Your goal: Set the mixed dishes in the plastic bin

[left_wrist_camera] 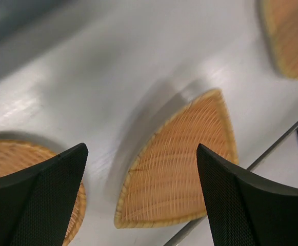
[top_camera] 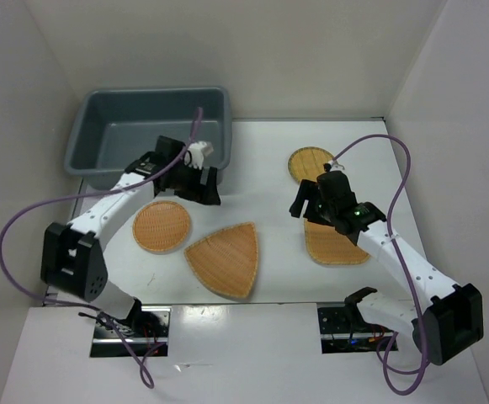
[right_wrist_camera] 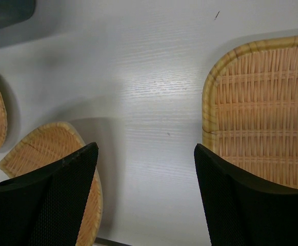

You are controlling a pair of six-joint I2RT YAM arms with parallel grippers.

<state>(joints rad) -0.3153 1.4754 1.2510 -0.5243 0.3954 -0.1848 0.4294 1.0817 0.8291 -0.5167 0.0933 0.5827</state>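
The blue-grey plastic bin [top_camera: 147, 126] stands at the back left and looks empty. Four woven plates lie on the table: a round one [top_camera: 162, 226], a rounded triangle [top_camera: 225, 258], a small yellowish round one [top_camera: 311, 164], and a rounded square [top_camera: 337, 246] partly under my right arm. My left gripper [top_camera: 204, 192] is open and empty, hovering between the bin and the round plate; its wrist view shows the triangle [left_wrist_camera: 182, 159] between the open fingers. My right gripper [top_camera: 303, 202] is open and empty, above bare table just left of the rounded square [right_wrist_camera: 266, 113].
White walls close in the table on the left, back and right. The bin's near rim [top_camera: 156, 168] lies right behind my left wrist. Purple cables loop from both arms. The table's front edge runs just below the triangle plate.
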